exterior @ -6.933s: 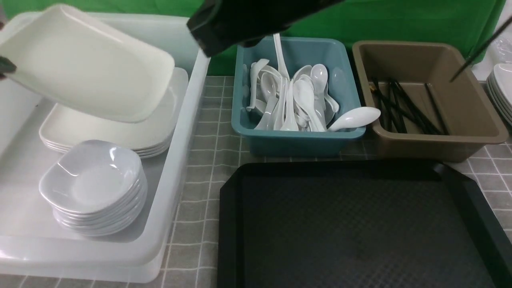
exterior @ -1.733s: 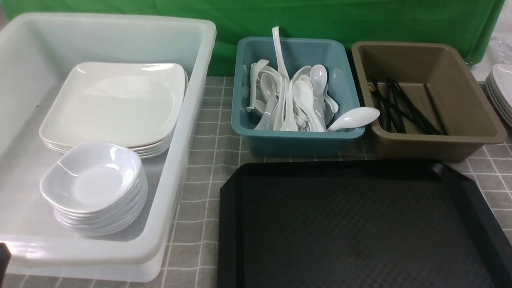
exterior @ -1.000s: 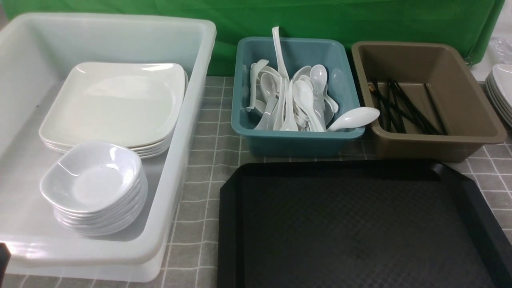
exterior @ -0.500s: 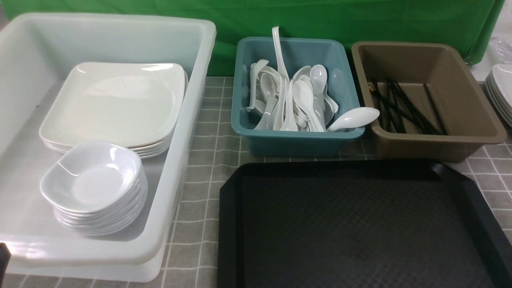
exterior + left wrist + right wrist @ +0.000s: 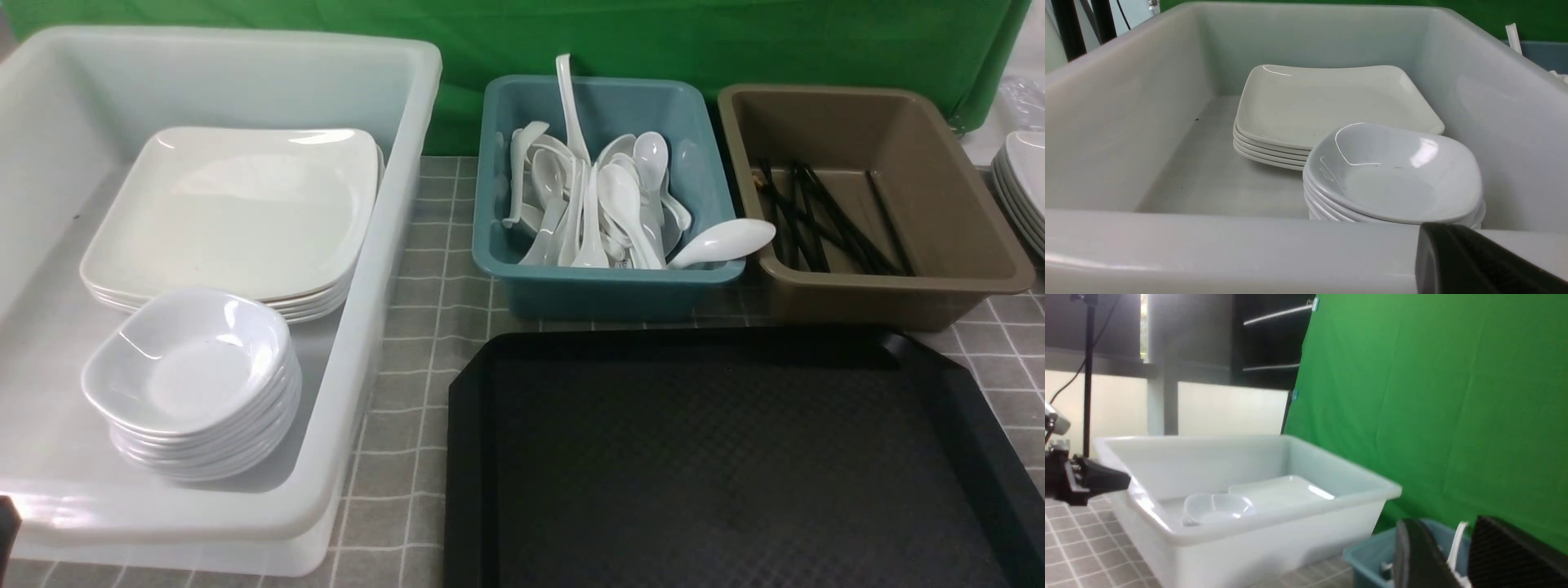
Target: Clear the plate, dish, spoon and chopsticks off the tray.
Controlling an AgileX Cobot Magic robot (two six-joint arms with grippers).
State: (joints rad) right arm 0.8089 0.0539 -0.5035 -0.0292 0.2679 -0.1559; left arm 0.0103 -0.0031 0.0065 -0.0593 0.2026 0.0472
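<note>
The black tray lies at the front right with nothing on it. The top plate rests on a stack of plates in the white tub, and also shows in the left wrist view. A stack of small dishes stands in front of it. Spoons fill the teal bin. Black chopsticks lie in the brown bin. My left gripper sits just outside the tub's near wall, with one dark finger showing. My right gripper is slightly open and empty, held above the table.
A further stack of white dishes stands at the far right edge. A green backdrop hangs behind the bins. The grey checked tablecloth shows between the tub and the bins.
Earlier my left gripper held the plate over the tub and chopsticks lay in the brown bin. Now the plate lies on the stack and both arms are out of the front view.
</note>
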